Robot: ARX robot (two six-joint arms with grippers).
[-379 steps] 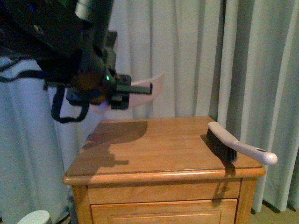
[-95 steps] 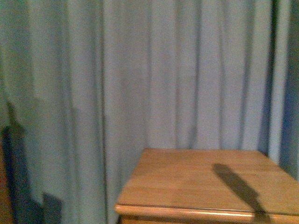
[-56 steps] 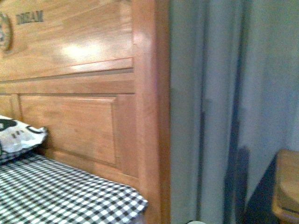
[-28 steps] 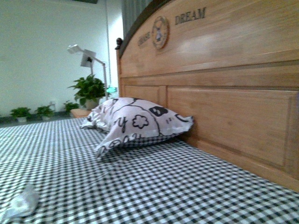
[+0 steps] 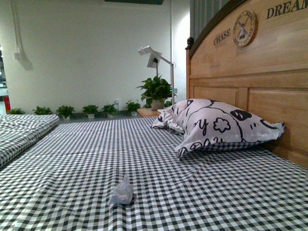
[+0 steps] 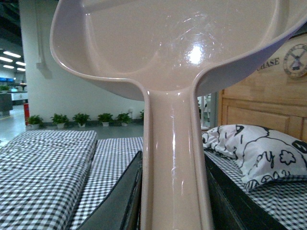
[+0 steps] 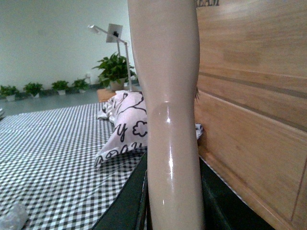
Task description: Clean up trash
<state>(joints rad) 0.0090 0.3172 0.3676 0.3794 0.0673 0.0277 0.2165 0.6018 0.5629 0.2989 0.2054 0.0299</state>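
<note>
**Fig.** We see the left gripper (image 6: 173, 191) with its dark fingers (image 6: 127, 199) clamped on the handle of a cream glossy plastic dustpan (image 6: 168, 43), scoop bare. The right gripper (image 7: 172, 191) pinches a pale glossy plastic handle (image 7: 168, 72). The small crumpled white paper wad (image 5: 121, 193) lies on the black-and-white checked bedsheet (image 5: 72, 159), well apart from the printed pillow (image 5: 221, 126), long axis near upright, twisted tip up.

Dark jaws clamp an upright cream handle (image 7: 168, 96). The pillow (image 7: 125, 125) lies at eleven o'clock, the trash (image 7: 12, 216) at ten.
</note>
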